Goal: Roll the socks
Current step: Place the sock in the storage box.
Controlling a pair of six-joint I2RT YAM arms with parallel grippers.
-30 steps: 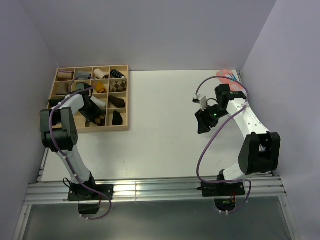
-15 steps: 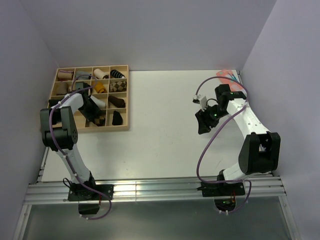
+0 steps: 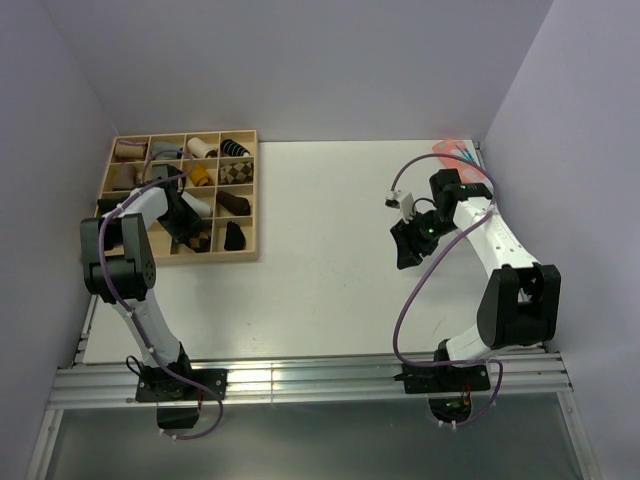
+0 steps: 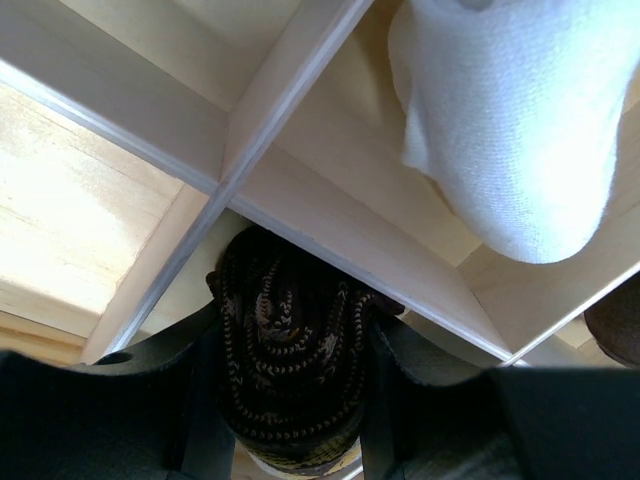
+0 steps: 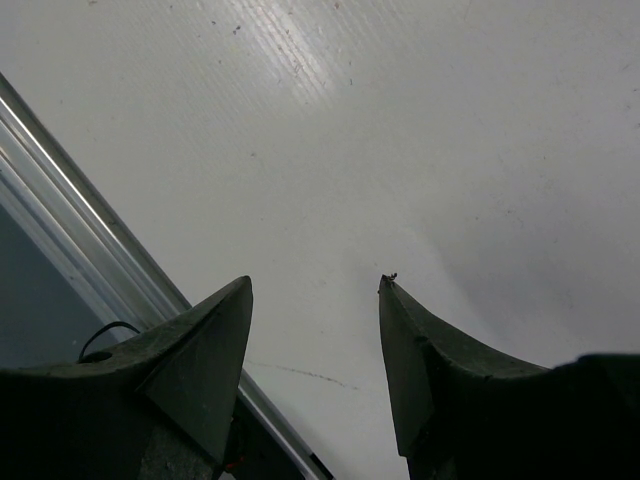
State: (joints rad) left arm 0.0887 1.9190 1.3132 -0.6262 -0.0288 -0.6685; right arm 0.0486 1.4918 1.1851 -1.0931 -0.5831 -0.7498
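Observation:
The socks (image 4: 288, 372), a dark brown roll with a tan pattern, sit squeezed between the two black fingers of my left gripper (image 4: 290, 335), which is shut on them. The roll hangs low over a front compartment of the wooden divided tray (image 3: 254, 205), just under a divider wall (image 4: 330, 235). From the top view, my left gripper (image 3: 188, 230) reaches into the tray's front row, and a patch of argyle (image 3: 202, 241) shows beside it. My right gripper (image 3: 405, 252) stands open over bare table (image 5: 420, 150), nothing between its fingers (image 5: 205, 350).
Rolled socks of other colours fill several tray compartments; a white one (image 4: 510, 130) lies in the cell next to my left gripper. A flat pink-red sheet or bag lies at the table's far right corner. The table's metal front rail (image 5: 90, 210) runs close by the right gripper.

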